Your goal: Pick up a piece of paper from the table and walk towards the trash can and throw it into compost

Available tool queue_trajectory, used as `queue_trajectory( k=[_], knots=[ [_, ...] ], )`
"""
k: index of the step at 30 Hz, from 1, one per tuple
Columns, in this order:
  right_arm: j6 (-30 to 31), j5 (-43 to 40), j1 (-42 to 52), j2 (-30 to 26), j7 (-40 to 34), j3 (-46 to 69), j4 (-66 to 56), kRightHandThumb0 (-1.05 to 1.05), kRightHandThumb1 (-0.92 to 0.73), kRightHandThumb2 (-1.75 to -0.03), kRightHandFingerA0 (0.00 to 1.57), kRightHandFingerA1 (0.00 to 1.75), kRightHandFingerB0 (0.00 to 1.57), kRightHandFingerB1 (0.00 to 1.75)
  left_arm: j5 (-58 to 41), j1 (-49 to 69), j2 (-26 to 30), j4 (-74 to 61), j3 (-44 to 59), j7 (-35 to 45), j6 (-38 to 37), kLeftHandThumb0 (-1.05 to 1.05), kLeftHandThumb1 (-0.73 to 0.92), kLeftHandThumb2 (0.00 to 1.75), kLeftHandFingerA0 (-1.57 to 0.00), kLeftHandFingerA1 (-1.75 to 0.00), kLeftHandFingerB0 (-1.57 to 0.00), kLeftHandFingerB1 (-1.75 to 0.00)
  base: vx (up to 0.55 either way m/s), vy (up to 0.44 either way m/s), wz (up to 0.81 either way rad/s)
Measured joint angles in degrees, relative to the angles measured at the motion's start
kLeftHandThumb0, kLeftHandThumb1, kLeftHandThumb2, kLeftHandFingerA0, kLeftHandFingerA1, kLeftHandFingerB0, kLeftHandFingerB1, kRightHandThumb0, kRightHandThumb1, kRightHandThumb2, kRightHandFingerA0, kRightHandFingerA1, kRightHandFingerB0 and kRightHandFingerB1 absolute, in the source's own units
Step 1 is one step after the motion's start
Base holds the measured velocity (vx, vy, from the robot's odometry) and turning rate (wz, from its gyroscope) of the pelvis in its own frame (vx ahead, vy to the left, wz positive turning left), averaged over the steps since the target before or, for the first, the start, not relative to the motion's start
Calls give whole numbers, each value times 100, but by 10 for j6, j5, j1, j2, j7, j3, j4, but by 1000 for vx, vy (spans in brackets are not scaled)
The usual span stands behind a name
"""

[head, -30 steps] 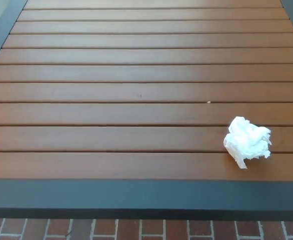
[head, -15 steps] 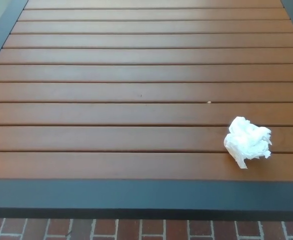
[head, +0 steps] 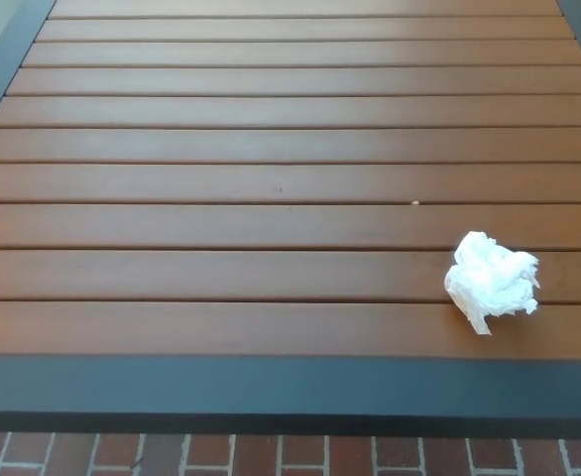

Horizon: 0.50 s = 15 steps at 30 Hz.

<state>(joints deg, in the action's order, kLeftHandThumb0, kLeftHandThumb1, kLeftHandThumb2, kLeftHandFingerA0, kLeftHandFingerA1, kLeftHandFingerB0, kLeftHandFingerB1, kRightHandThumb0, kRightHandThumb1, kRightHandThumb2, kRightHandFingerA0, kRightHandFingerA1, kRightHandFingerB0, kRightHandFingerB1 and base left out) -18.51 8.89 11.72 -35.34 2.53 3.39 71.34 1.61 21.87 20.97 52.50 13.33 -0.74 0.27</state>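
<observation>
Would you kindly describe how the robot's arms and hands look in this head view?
Neither arm nor hand shows in this view, so their look cannot be told. Only the brown slatted wooden table with its dark frame, the crumpled white paper and the red brick floor are visible.

no readable text, label or number shows on anything here.

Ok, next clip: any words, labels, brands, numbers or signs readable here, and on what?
None. The crumpled paper is plain white with no print showing. The wooden slat table, its dark rim and the brick floor carry no lettering or signs.
</observation>
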Motion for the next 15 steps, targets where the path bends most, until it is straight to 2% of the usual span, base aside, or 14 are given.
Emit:
queue_trajectory(
  k=[15],
  knots=[
    [2,0,-4,0,2,-4,0,-18,-56,-56,77,62,73,53,-1,-8,0,3,1,3,0,-16,64,59,-87,-56,-75,-51,0,0,0]
  ],
)
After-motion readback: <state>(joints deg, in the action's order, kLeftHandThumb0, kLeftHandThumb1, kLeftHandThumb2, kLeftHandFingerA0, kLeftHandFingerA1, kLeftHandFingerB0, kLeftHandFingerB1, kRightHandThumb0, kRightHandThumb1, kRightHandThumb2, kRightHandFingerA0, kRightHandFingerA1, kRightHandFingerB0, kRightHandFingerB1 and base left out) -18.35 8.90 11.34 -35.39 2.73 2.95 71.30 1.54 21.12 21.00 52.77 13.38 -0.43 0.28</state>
